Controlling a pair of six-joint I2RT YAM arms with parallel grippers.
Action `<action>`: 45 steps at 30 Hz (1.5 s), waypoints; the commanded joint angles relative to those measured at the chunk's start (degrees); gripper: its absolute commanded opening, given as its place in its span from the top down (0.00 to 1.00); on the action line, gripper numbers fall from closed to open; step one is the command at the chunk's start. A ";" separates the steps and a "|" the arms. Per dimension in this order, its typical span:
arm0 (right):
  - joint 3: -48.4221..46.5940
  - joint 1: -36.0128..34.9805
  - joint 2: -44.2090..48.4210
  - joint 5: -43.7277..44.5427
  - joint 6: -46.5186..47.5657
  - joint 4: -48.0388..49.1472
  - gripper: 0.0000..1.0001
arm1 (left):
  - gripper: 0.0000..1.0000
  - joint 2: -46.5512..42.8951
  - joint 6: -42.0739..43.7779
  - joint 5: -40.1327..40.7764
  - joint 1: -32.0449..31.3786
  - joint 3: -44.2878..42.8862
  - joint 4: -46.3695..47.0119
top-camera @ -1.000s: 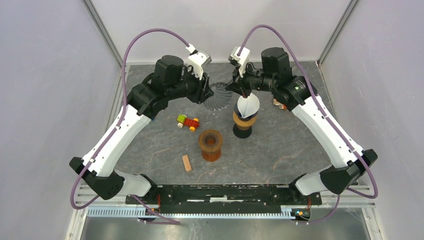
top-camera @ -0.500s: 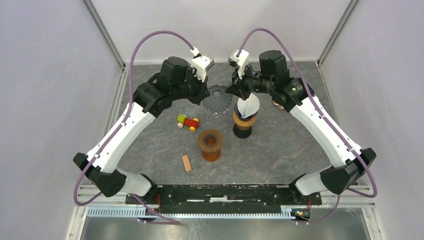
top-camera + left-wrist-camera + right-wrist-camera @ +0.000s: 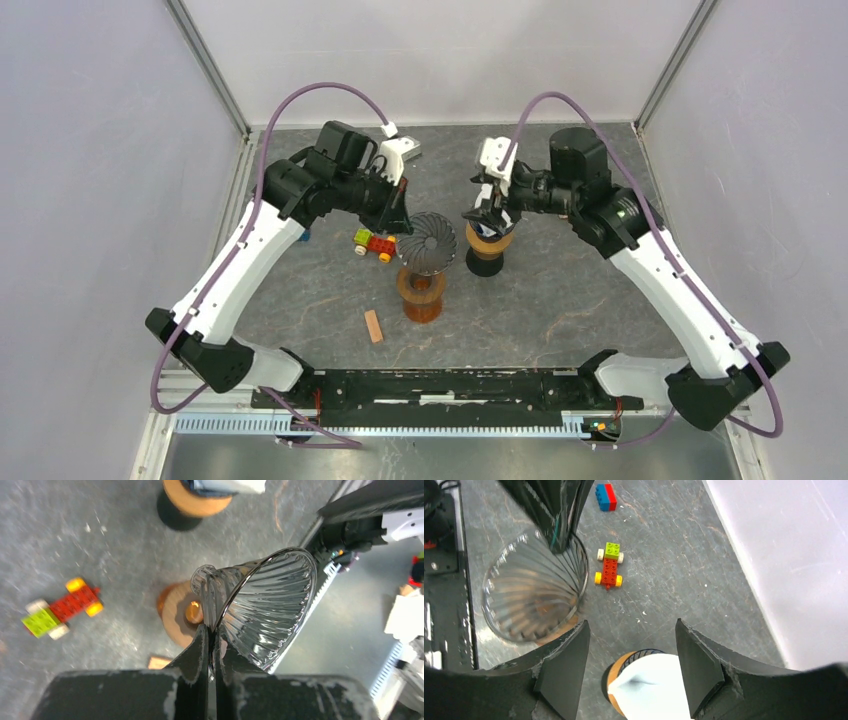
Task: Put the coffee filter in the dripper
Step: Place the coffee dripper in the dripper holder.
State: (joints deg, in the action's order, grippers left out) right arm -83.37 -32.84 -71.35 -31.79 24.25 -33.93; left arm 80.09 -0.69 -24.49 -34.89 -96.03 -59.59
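Since a second ago the clear ribbed glass dripper [image 3: 428, 242] has been carried from the far side to a spot directly above the brown spool-shaped wooden stand [image 3: 422, 298]. It is held there by its rim, on which the left gripper [image 3: 211, 636] is clenched. The glass is a fluted cone with a narrow neck, and the neck is pointed down at the stand's hollow top. Whether neck and stand touch cannot be made out; a small gap seems likely.

Just right of that stand and slightly farther back, the white paper filter [image 3: 654, 682] is seen as a smooth folded cone. It is seated in a tan wooden ring on a black foot [image 3: 487, 250]. The right gripper [image 3: 631, 625] has been released from the dripper and is spread wide above the filter. In the overhead view the filter is largely hidden by that gripper.

Left of the stand a red and green brick car [image 3: 375, 243] lies on the mottled grey table [image 3: 560, 300]. Nearer the arm bases, a small wooden block [image 3: 373, 326] is seen.
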 commanded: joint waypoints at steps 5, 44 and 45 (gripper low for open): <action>5.73 0.51 1.49 -15.07 13.19 -3.70 0.30 | 0.98 2.35 0.33 -11.58 5.68 -0.17 -14.14; 6.19 -14.95 -4.22 -9.14 26.90 -14.41 0.55 | 0.98 7.21 -3.09 -12.97 7.30 6.82 -9.14; 6.19 -15.08 -4.43 -8.92 26.90 -14.29 0.56 | 0.98 7.18 -3.18 -12.87 7.34 6.78 -9.18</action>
State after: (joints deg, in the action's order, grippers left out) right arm -74.56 -47.18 -75.20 -42.44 49.45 -48.16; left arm 87.99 -1.87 -36.07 -28.03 -89.10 -70.00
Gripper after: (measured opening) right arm 0.457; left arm 0.053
